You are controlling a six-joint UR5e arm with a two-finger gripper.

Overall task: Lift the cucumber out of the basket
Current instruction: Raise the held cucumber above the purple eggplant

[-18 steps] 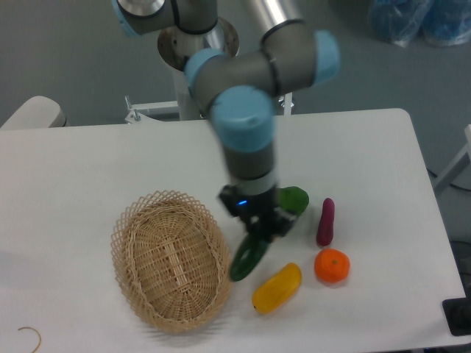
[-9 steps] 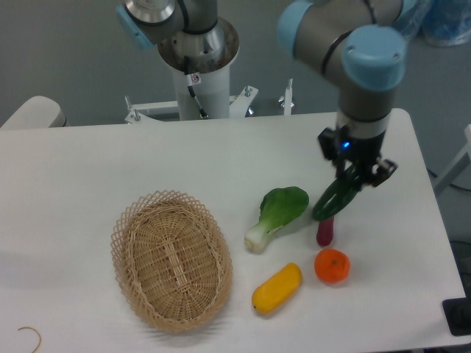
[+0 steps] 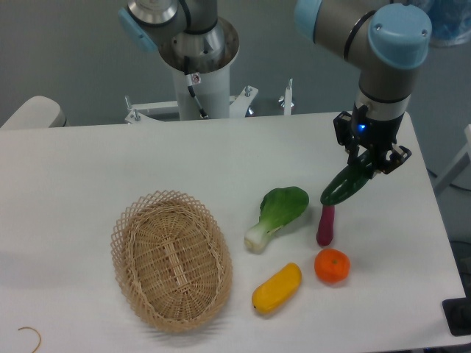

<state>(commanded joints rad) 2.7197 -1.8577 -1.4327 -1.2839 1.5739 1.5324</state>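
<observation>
My gripper (image 3: 370, 163) is shut on the dark green cucumber (image 3: 346, 184) and holds it tilted in the air at the right of the table, just above the purple eggplant (image 3: 324, 225). The cucumber's lower end hangs down to the left of the fingers. The oval wicker basket (image 3: 171, 259) sits at the front left of the table, far from the gripper, with nothing in it.
A bok choy (image 3: 277, 215) lies in the middle of the table. A yellow vegetable (image 3: 277, 287) and an orange (image 3: 332, 265) lie near the front edge. The robot's base (image 3: 199, 55) stands behind the table. A thin hook shape (image 3: 29, 335) lies at the front left corner.
The arm has carried the cucumber from beside the basket's right rim across to the right side of the table, uncovering the bok choy, and raised it a little over the eggplant.
</observation>
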